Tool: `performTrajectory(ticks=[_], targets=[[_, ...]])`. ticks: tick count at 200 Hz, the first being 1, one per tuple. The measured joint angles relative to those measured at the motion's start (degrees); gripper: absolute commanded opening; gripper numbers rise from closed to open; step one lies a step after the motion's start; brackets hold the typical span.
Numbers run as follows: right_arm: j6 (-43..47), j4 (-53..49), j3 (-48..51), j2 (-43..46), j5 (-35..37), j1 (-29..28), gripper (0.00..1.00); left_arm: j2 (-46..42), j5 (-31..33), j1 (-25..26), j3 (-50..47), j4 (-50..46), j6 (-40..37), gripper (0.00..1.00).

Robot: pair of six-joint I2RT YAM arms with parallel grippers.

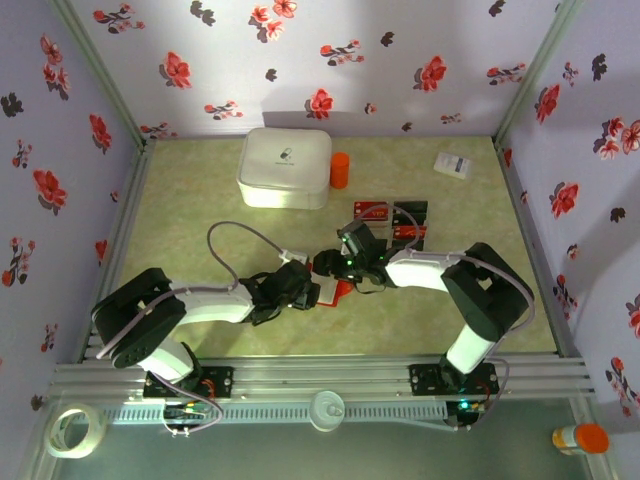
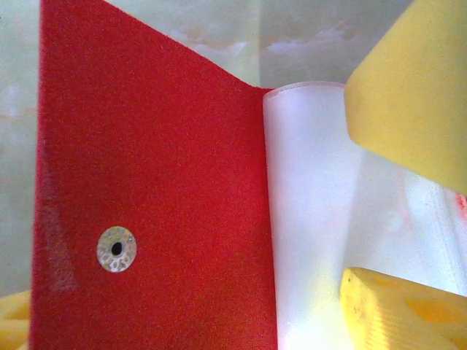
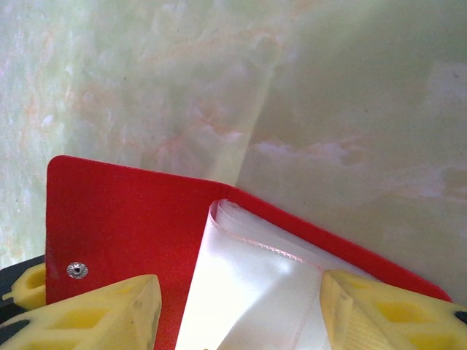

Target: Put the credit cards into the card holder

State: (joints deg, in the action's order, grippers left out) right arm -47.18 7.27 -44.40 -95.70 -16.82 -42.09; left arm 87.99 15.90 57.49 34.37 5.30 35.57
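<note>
Right end effector (image 3: 244,321) is spread wide, straddling the card holder's (image 3: 124,219) clear sleeves, probably to open a pocket. Left end effector (image 1: 303,288) meets the cover, apparently to steady it; cannot tell whether it is clamped. Credit cards (image 1: 392,214) wait at 1 o'clock on the counter (image 1: 200,200).

We see three walls (image 1: 400,60) papered in pale lilac with scattered red and dark flowers, closing in the table (image 1: 190,200) at its left, far and right edges, and pale metal posts (image 1: 100,70) slanting up from the two far corners. Its top is a pale green marbled sheet, evenly lit from above with soft shadows, and up close we find the same cloudy green run through with pinkish veins. Along the near edge lies a ribbed aluminium rail (image 1: 330,375), and a thinner metal strip (image 1: 118,240) lines the left edge.
</note>
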Motion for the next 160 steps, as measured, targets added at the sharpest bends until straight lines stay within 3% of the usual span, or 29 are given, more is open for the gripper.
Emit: performTrajectory(ticks=[52, 160], targets=[[-1.5, 2.1, 0.4, -0.4, -1.1, 0.4, 0.61, -0.1, 0.5, 0.0, -0.3, 0.2, 0.0, 0.63], [-2.6, 3.2, 0.6, -0.4, -1.7, 0.6, 0.65, -0.2, -0.5, 0.0, -0.8, 1.7, 0.2, 0.56]])
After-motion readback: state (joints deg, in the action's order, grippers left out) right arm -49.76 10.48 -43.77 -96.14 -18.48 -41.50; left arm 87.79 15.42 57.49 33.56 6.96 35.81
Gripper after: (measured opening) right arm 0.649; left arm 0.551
